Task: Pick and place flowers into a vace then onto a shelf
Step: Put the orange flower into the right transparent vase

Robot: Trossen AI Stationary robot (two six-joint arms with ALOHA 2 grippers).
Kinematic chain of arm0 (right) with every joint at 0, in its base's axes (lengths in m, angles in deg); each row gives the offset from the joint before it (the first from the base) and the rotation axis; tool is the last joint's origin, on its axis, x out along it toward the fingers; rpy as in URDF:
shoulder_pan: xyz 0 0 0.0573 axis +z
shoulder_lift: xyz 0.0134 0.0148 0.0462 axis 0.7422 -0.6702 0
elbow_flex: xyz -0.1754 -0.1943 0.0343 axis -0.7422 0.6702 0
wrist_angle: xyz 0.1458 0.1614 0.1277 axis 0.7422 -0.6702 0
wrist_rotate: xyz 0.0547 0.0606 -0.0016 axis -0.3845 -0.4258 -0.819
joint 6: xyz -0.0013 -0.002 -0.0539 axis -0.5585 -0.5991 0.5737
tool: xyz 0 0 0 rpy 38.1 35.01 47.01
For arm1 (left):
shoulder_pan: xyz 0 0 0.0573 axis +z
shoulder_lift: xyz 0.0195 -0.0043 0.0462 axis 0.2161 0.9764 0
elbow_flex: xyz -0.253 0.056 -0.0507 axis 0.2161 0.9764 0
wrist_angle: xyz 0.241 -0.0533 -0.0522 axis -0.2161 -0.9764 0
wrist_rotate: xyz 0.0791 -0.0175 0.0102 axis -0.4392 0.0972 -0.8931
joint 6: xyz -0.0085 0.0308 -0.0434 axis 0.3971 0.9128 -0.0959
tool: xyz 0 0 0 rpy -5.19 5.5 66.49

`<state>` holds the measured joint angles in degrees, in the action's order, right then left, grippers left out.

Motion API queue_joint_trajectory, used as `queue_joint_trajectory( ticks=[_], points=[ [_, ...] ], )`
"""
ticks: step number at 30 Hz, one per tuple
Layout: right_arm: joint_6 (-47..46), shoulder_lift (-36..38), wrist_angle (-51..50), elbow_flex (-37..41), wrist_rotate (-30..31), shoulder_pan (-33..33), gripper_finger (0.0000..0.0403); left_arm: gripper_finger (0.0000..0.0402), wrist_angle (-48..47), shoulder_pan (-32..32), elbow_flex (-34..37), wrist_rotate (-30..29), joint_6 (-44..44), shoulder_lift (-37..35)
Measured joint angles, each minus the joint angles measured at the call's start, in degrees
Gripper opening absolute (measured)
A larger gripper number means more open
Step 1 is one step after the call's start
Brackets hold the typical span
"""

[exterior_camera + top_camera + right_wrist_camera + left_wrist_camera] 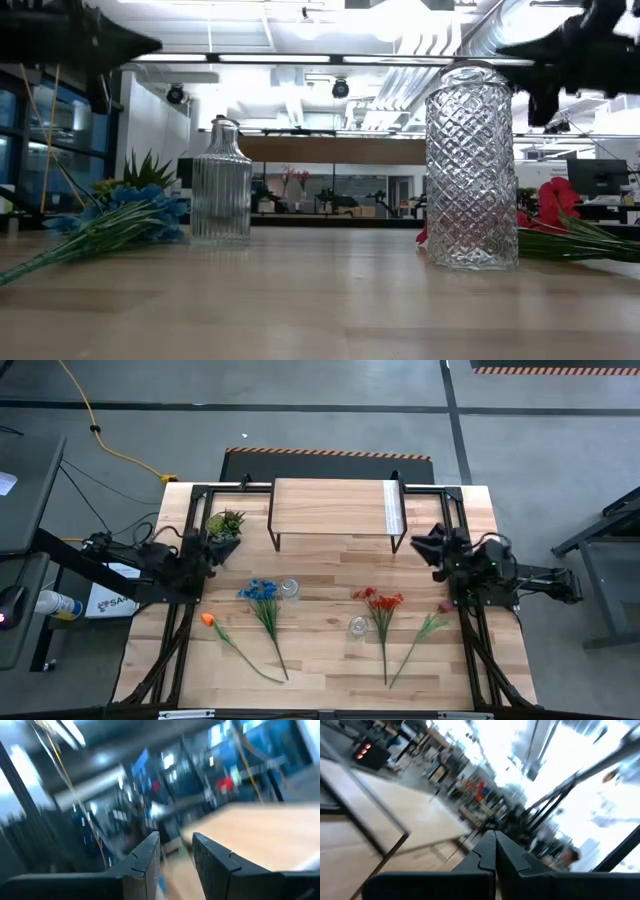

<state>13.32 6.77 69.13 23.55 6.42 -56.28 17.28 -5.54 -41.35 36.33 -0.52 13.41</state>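
Note:
The flowers lie flat on the wooden table: a blue cluster (262, 592), an orange tulip (208, 620), a red cluster (378, 603) and a dark pink bud (443, 606). A ribbed glass vase (290, 589) stands by the blue cluster. A diamond-cut glass vase (358, 626) stands by the red one. The shelf (335, 508) stands at the table's far middle. My left gripper (495, 845) is shut and hovers at the table's left edge (205, 550). My right gripper (176, 845) hovers at the right edge (420, 543), fingers a little apart with nothing between them.
A small green spiky potted plant (225, 525) sits at the far left, close to my left gripper. Black frame rails (180, 630) run along both side edges of the table. Bare wood lies between the two vases and along the near edge.

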Motion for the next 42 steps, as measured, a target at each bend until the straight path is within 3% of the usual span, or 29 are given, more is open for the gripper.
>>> queue_joint_trajectory(
  ticks=[4, 7, 10, 14, 18, 21, 27, 32, 39, 42],
  points=[
    [1.0, 0.0, 14.5, 0.0, -0.2, 0.0, 0.0108, 0.0037, 10.8, 0.0, -0.1, 1.2, 3.2, 0.0],
    [1.8, 0.0, 24.0, -1.8, -4.8, 0.0, 0.0108, 0.0037, 15.9, 0.0, -1.0, 6.9, 9.1, 0.0],
    [1.9, 0.0, 28.7, -6.4, -9.1, 0.0, 0.0108, 0.0037, 14.2, 0.0, -4.8, 13.9, 12.0, 0.0],
    [6.9, -1.1, 23.5, -16.8, -16.1, 0.0, 0.0108, 0.0037, 1.2, 0.0, -14.1, 21.4, 11.9, 0.1],
    [13.3, -5.7, 11.1, -29.9, -20.7, 0.0, 0.0108, 0.0037, -17.9, 0.0, -26.6, 25.3, 8.7, 2.5],
    [16.6, -11.4, 1.8, -39.3, -21.5, 0.0, 0.0108, 0.0037, -32.1, 0.0, -36.2, 27.3, 4.4, 6.5],
    [18.8, -24.5, -5.4, -54.6, -23.8, 0.0, 0.0108, 0.0037, -59.6, 0.0, -51.5, 35.6, -9.7, 18.4],
    [20.4, -34.4, -9.9, -65.4, -23.8, 0.0, 0.0108, 0.0037, -71.4, 0.0, -55.8, 47.7, -16.7, 28.6],
    [23.0, -44.6, -15.7, -78.3, -23.8, 0.0, 0.0108, 0.0037, -73.1, -1.6, -55.8, 62.1, -16.0, 40.2],
    [22.9, -48.1, -17.9, -82.7, -23.8, 0.0, 0.0108, 0.0037, -78.6, -6.0, -55.8, 63.9, -14.8, 44.9]
  ],
)
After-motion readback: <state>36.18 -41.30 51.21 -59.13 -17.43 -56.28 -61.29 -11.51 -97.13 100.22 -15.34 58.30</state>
